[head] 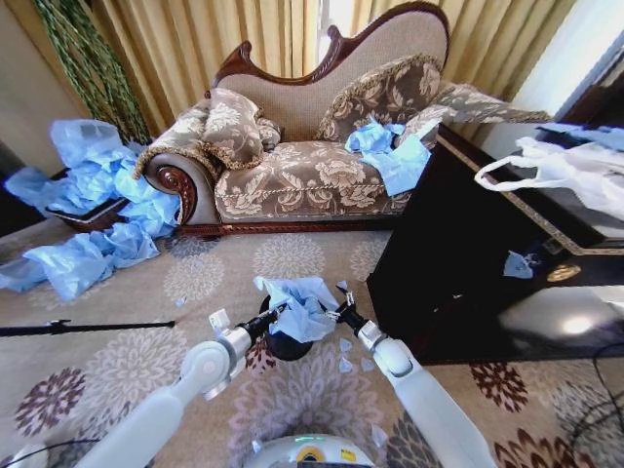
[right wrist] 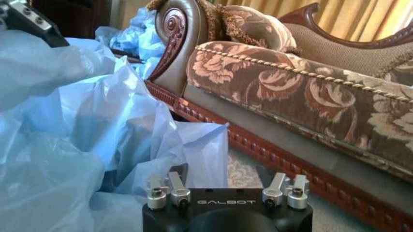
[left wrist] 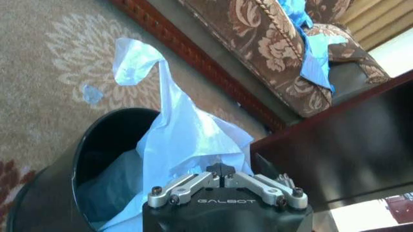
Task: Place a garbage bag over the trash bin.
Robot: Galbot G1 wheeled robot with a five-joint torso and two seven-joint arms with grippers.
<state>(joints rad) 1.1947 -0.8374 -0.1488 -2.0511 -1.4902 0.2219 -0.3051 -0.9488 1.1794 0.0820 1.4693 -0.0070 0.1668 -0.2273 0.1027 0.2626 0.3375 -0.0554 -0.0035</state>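
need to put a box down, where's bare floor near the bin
Bare carpet lies left of the trash bin, below the black rod. Crowded: blue bag heaps by the sofa arm; the left hand grips and the right closes on the garbage bag over the bin; dark cabinet right.

The garbage bag [head: 302, 307] is thin, crinkly, half-clear blue plastic. The trash bin [left wrist: 55, 181] is smooth black plastic with a slight sheen. The left pincer [left wrist: 223, 170] has bare brushed metal links on a matt black body. The sofa [head: 312, 166] wears woven floral cloth, trimmed in glossy carved wood.
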